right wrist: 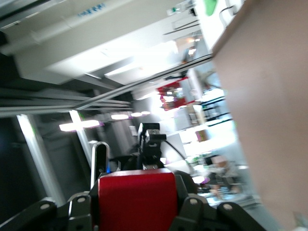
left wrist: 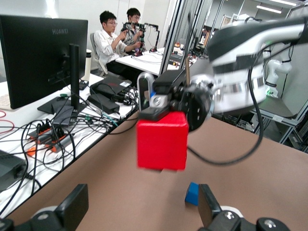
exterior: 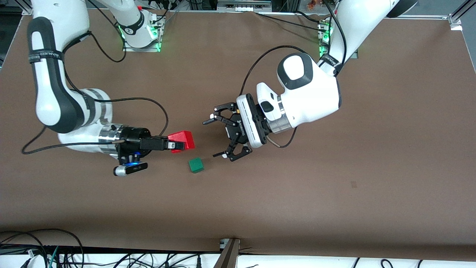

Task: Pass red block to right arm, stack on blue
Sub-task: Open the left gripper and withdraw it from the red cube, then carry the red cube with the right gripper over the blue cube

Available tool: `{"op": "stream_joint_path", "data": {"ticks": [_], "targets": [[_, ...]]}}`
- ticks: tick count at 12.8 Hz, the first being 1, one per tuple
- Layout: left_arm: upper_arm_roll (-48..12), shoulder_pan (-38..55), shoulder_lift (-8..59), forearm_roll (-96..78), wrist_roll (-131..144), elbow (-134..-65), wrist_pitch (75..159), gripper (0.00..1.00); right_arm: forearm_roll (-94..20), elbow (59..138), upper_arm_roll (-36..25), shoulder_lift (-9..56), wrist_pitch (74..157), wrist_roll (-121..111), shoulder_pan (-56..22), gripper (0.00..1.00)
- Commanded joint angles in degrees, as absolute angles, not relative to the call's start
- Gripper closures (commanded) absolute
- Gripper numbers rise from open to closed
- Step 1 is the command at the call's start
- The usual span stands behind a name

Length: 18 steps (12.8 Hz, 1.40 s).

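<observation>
My right gripper [exterior: 174, 143] is shut on the red block [exterior: 185, 139] and holds it in the air over the middle of the table. The block fills the space between its fingers [right wrist: 192, 208] in the right wrist view as a red face [right wrist: 137, 199]. My left gripper [exterior: 215, 138] stands open a short way from the block, facing it, with nothing between its fingers. In the left wrist view the red block [left wrist: 162, 147] hangs ahead of the open left gripper [left wrist: 141, 208]. The blue cube [left wrist: 192, 193] lies on the table under it, partly covered by one finger [left wrist: 210, 204]. The front view does not show the blue cube.
A green cube [exterior: 196, 165] lies on the brown table [exterior: 334, 178] below the two grippers. Cables trail from both arms. Desks with a monitor [left wrist: 41, 57] and seated people stand off the table's edge.
</observation>
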State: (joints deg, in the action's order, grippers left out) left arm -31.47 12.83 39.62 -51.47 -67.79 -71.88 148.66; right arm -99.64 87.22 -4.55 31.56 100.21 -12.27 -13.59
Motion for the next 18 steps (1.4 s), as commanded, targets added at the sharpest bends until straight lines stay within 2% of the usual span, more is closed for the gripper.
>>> {"op": "stream_joint_path", "data": {"ticks": [1, 4, 8, 12, 14, 18], "targets": [[-24.56, 11.78, 35.07, -52.82, -68.55, -75.32, 137.35, 0.00, -88.56, 83.42, -4.30, 30.85, 98.44, -11.69, -11.17, 1.00], [-15.67, 11.08, 34.80, -52.91, -68.55, -75.32, 123.79, 0.00, -75.71, 80.34, -4.57, 30.41, 97.83, -11.78, -9.59, 1.00], [-5.82, 10.90, 35.42, -47.93, -66.99, -76.20, 112.17, 0.00, -57.97, 77.70, -4.83, 29.45, 97.65, -11.87, -8.96, 1.00], [-3.43, 10.72, 34.72, -29.66, -51.46, -75.94, 105.92, 0.00, -40.40, 77.61, -8.08, 27.25, 97.73, -12.66, -8.96, 1.00], [-1.77, 10.64, 34.37, -25.77, -42.49, -75.76, 103.46, 0.00, -30.19, 77.96, -9.48, 26.28, 97.65, -12.74, -8.88, 1.00], [0.61, 10.63, 33.84, -13.92, -30.18, -75.32, 99.15, 0.00, -23.93, 81.38, -12.04, 25.14, 99.22, -14.15, -9.05, 1.00]]}}
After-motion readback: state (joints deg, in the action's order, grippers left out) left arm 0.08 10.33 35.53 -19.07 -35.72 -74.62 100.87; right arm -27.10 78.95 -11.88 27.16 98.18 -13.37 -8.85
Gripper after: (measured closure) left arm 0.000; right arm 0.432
